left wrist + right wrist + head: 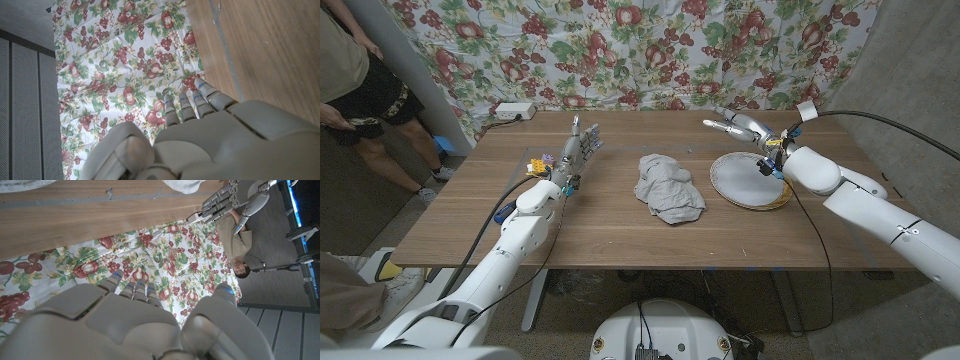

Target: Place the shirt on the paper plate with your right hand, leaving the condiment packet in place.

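A crumpled grey shirt (668, 189) lies in the middle of the wooden table (590, 235); its edge (187, 185) also shows in the right wrist view. To its right sits a white paper plate (748, 182) with a yellowish rim. My right hand (738, 126) hovers over the plate's far edge, fingers stretched towards the shirt side and holding nothing; its back (125, 325) shows in its own wrist view. My left hand (578, 150) is left of the shirt, fingers straight and pointing to the far edge, holding nothing. I cannot make out a condiment packet.
A white power strip (510, 110) sits at the table's far left corner. A floral cloth (650, 50) hangs behind the table. A person (360, 90) stands at the far left. Bare wood stretches in front of the shirt.
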Controlling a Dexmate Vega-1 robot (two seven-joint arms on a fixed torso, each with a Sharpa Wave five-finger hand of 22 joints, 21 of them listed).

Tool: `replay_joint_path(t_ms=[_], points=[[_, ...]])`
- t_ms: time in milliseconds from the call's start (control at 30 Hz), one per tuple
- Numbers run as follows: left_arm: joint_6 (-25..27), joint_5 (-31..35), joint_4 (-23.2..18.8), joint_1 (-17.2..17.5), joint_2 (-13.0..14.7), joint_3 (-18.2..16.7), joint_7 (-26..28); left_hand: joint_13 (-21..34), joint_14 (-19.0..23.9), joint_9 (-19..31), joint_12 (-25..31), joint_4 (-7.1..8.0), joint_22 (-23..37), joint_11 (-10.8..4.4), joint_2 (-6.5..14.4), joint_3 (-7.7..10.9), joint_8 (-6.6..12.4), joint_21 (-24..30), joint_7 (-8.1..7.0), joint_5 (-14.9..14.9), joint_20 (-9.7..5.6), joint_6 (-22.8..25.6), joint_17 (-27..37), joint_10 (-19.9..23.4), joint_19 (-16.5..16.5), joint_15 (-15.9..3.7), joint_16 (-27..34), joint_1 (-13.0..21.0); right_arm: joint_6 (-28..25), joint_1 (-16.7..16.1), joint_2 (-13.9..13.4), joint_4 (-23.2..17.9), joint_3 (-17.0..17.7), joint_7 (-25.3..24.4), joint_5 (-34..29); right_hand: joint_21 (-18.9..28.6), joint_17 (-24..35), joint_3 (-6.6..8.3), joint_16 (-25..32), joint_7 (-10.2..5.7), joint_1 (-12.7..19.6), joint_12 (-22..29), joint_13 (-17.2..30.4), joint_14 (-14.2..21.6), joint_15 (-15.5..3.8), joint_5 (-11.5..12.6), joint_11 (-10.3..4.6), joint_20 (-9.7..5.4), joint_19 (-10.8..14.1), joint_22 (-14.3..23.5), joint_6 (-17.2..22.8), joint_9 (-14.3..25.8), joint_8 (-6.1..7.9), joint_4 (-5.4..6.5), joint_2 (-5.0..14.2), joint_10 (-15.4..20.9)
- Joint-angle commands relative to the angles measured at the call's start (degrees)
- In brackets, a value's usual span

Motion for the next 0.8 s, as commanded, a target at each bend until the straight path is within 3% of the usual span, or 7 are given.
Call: replay_joint_path(t_ms=[33, 367, 433, 500, 800], points=[[0.3, -0.1, -0.4, 0.4, 0.1, 0.0, 0.0, 0.2, -0.2, 0.1, 0.4, 0.04, 0.2, 0.01, 0.0, -0.30, 0.09, 0.4, -0.14, 0.2, -3.06, 0.4, 0.1, 0.4, -0.1, -3.87, 0.1, 0.6, -1.1, 0.9, -0.7, -2.2, -0.9, 1.3, -3.4, 0.4, 0.2, 0.17, 0.2, -0.17, 0.6, 0.0, 0.1, 0.0, -0.40, 0.6, 0.56, -0.26, 0.1, 0.1, 0.6, 0.0, 0.20, -0.56, 0.14, -0.6], [0.4, -0.3, 0.0, 0.2, 0.3, -0.2, -0.4, 0.2, -0.3, 0.1, 0.3, 0.00, 0.2, 0.22, 0.0, -0.29, 0.08, 0.4, -0.14, 0.2, -3.10, 0.5, 0.1, 0.4, -0.1, -3.89, 0.1, 0.7, -2.1, 2.0, -0.3, -3.8, -1.9, 1.5, -6.9, 0.5, 0.1, 0.27, 0.3, -0.09, 1.2, 0.1, 0.0, 0.2, -0.38, 1.1, 0.58, 0.18, 0.5, 0.1, 1.0, 0.1, 0.32, -0.82, 0.40, -0.4], [0.3, -0.2, 0.1, 0.1, 0.3, -0.2, -0.5, 0.2, -0.3, 0.1, 0.3, -0.01, 0.2, 0.19, 0.0, -0.28, 0.10, 0.4, -0.15, 0.2, -3.07, 0.5, 0.1, 0.4, -0.1, -3.90, 0.1, 0.8, -2.3, 2.2, -0.3, -4.0, -2.0, 1.8, -7.3, 0.7, 0.1, 0.33, 0.4, -0.10, 1.7, 0.1, 0.1, 0.4, -0.24, 1.5, 0.51, 2.57, 1.1, 0.1, 1.0, 0.1, 0.25, -1.04, 0.58, -0.6], [0.1, -0.1, 0.6, -0.2, 0.4, -0.2, -0.8, 0.2, -0.3, 0.1, 0.3, -0.01, 0.2, 0.16, 0.0, -0.28, 0.09, 0.4, -0.18, 0.2, -3.07, 0.5, 0.1, 0.4, -0.1, -3.90, 0.1, 0.8, -2.1, 2.6, -0.2, -4.0, -2.4, 2.1, -8.0, 0.8, 0.1, 0.32, 0.4, -0.17, 1.9, 0.2, 0.1, 0.6, -0.19, 1.6, 0.83, 3.66, 1.5, 0.1, 1.1, 0.1, 0.26, -1.13, 0.62, -0.6], [0.6, -0.5, -0.1, 0.1, 0.4, -0.2, -1.5, 0.2, -0.4, 0.1, 0.3, -0.03, 0.2, 0.05, 0.0, -0.27, 0.06, 0.4, -0.22, 0.2, -3.08, 0.5, 0.1, 0.4, -0.1, -3.92, 0.1, 0.8, -2.9, 3.0, -0.7, -5.6, -2.8, 2.7, -11.0, 0.7, 0.2, 0.32, 0.4, -0.14, 2.1, 0.2, 0.1, 0.7, -0.33, 1.9, 1.32, 2.84, 1.4, 0.1, 1.1, 0.1, 0.18, -1.22, 0.80, -0.7]])
